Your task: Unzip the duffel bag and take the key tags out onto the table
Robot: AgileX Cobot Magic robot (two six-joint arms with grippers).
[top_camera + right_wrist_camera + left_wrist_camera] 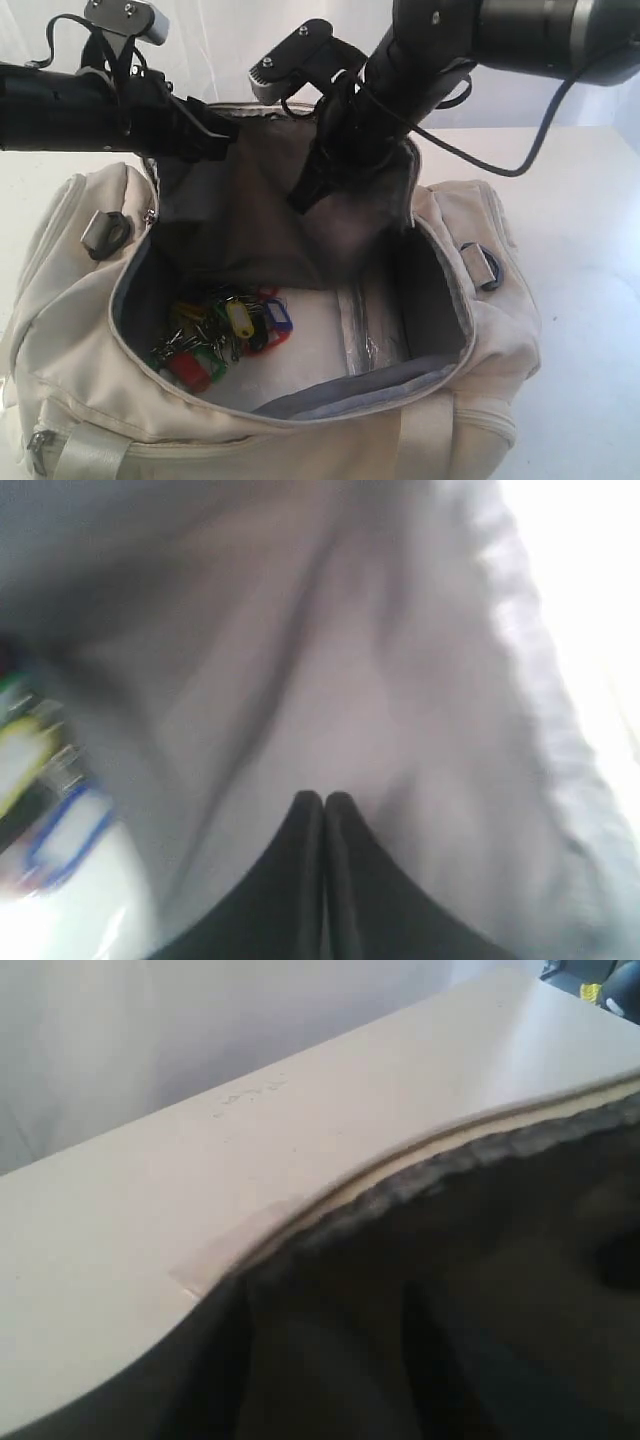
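Beige duffel bag [90, 330] sits unzipped on counter [585, 220]. Key tags [225, 335] lie inside it, on its floor. Left claw [212, 130] is half open at the rim of its rear flap [250, 200]. Right claw [323, 805], jaws together on the bag's grey lining, hangs inside it, short of the tags.

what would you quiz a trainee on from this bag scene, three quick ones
1. True or false: the beige fabric duffel bag is zipped shut.
2. Fill in: the right arm's black tool, reaching into the bag, is ____ (open or shut).
3. Where is the bunch of coloured plastic key tags? A) lying loose inside the bag; B) held in the tool; C) lying outside the bag.

Key: 1 false; 2 shut; 3 A.
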